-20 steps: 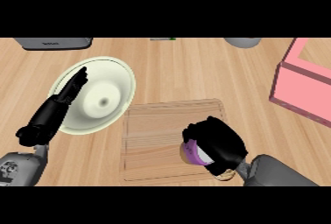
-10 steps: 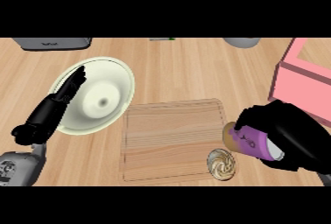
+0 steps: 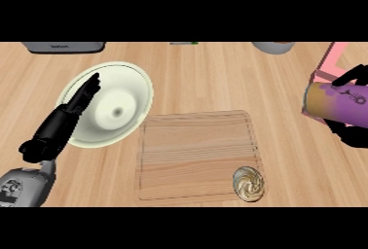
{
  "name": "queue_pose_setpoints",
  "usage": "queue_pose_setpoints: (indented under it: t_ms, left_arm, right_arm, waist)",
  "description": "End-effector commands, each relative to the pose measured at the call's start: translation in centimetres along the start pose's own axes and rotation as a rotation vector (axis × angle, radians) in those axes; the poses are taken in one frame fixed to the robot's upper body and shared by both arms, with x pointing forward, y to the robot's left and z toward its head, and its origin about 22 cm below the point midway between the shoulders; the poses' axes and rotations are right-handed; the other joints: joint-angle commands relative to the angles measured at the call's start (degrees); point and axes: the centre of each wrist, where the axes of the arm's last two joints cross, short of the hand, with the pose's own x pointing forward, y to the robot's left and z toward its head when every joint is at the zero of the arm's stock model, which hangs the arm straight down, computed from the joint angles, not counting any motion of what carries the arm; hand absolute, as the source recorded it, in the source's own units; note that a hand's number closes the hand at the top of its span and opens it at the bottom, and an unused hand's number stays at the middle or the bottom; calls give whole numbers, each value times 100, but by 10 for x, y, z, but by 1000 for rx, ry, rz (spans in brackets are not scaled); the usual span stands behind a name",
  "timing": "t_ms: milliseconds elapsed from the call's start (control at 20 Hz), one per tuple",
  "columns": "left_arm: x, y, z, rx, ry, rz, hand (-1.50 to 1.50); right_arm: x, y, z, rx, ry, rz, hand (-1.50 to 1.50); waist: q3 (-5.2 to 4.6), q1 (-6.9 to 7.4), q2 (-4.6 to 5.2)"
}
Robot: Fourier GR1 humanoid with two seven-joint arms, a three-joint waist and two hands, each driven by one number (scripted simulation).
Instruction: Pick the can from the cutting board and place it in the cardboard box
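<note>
A purple and tan can (image 3: 335, 102) hangs on its side at the right edge, with my right hand (image 3: 354, 132) curled round it. Just behind it shows a corner of the pink box (image 3: 328, 62), mostly cut off by the picture's edge. The wooden cutting board (image 3: 195, 154) lies in the middle of the counter, to the lower left of the can. My left hand (image 3: 63, 118) rests open at the left, fingers straight, over the edge of a plate.
A pale round plate (image 3: 122, 104) sits left of the board. A small round swirl-patterned object (image 3: 248, 184) lies at the board's lower right corner. A grey appliance (image 3: 63, 46) and a grey vessel (image 3: 273, 46) stand along the far edge.
My right hand has carried the can up and to the right, off the board and toward the pink box. The left hand has stayed in place.
</note>
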Motion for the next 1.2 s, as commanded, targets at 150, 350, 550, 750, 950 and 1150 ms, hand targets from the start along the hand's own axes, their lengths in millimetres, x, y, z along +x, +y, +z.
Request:
queue_pose_setpoints:
  t_ms: [150,350,550,750,950,1150]
  left_arm:
    - [-1,-9,-11,-22,-21,7,0]
    - [-10,-1,-12,-39,-15,1,0]
    - [0,-10,-14,-60,-45,5,0]
    - [15,-6,-27,-60,-53,1,0]
    - [1,-11,-16,-62,-35,8,0]
    - [16,-14,-29,-50,-56,2,0]
  right_arm:
    - [-63,-44,-29,-89,172,-49,150]
    - [-97,-53,-28,-36,207,106,150]
    - [-131,-63,-21,141,297,165,150]
    - [-146,-57,-26,330,375,168,150]
    - [-165,-66,-22,443,360,155,150]
    - [-195,-53,6,552,431,185,150]
  waist:
    - [0,154,49]
    - [-1,186,62]
    - [3,315,96]
    - [6,420,125]
    - [5,382,109]
    - [17,388,129]
